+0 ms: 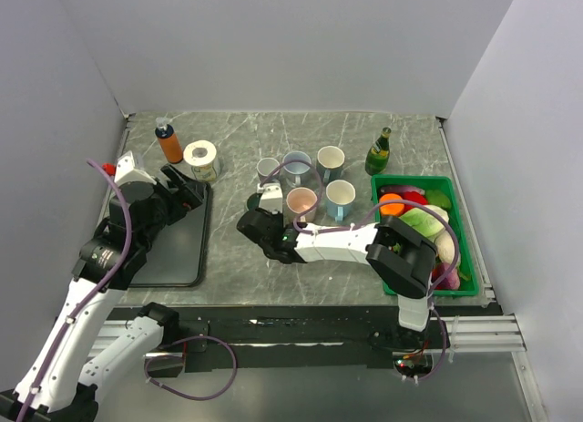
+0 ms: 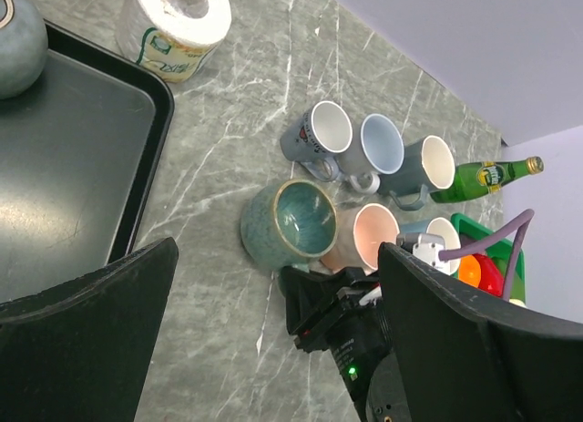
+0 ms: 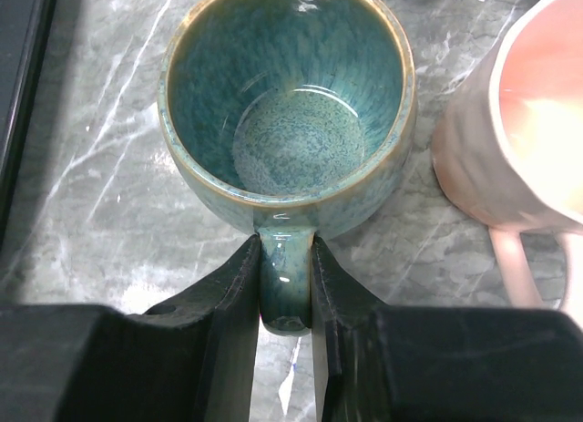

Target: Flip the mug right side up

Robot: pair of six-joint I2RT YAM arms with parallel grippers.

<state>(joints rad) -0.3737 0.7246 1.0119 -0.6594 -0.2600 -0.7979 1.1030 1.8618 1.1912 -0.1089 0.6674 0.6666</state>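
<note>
The teal glazed mug (image 3: 287, 121) stands on the grey marble table with its opening facing up, left of a pink mug (image 3: 524, 130). It also shows in the left wrist view (image 2: 293, 220). My right gripper (image 3: 285, 253) is shut on the mug's handle (image 3: 285, 290), one finger on each side. In the top view the right gripper (image 1: 257, 220) reaches left across the table and hides most of the mug. My left gripper (image 2: 278, 253) is open and empty, held in the air over the right edge of the black tray (image 1: 182, 249).
Several upright mugs (image 1: 314, 180) cluster just right of the teal mug. A green bottle (image 1: 378, 152) and a green bin of toy food (image 1: 466, 258) are on the right. A tissue roll (image 1: 201, 159) and an orange bottle (image 1: 168, 141) stand at the back left.
</note>
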